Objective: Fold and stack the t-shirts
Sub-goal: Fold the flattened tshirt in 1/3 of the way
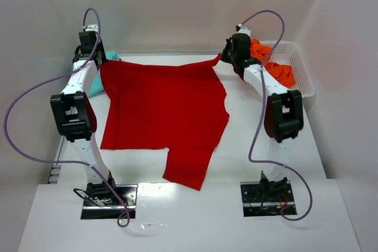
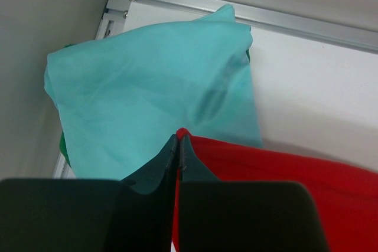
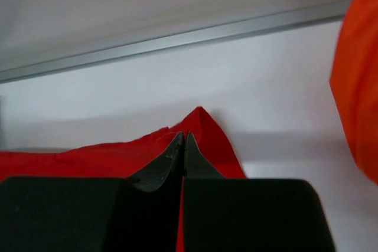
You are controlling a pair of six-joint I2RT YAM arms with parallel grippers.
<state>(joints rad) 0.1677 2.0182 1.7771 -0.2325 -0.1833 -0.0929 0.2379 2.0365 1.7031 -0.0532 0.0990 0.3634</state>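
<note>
Arm bases: black base plate of the left arm (image 1: pixel 109 196) and black base plate of the right arm (image 1: pixel 266 194), both bolted at the near edge of the white counter (image 1: pixel 242 116).
Red shirt: bright red soft cloth t-shirt (image 1: pixel 159 104), and it's spread wide across the middle of the counter! Its far edge runs from one hand to the other, and one flap of cloth trails toward the near edge, right of centre.
Left hand: left hand (image 2: pixel 179 141) up by the far-left corner, fingers pressed tight together and clamped on the red t-shirt's far-left corner; red cloth shows right at the tips.
Right hand: right hand (image 3: pixel 183 138) at the far edge, right of centre, fingers pinched together on the red t-shirt's far-right corner, which peaks up into a little point.
Teal shirt: teal-turquoise soft cloth t-shirt (image 2: pixel 147 81), folded flat in the far-left corner just beyond the left hand, with the red cloth meeting it at the fingertips.
Orange shirt: orange crumpled cloth t-shirt (image 1: pixel 274 66), heaped in the white plastic mesh basket (image 1: pixel 301 72) at the far-right corner, just beside the right arm.
Far edge: silver metal rail (image 3: pixel 177 39) running along it, behind both hands.
</note>
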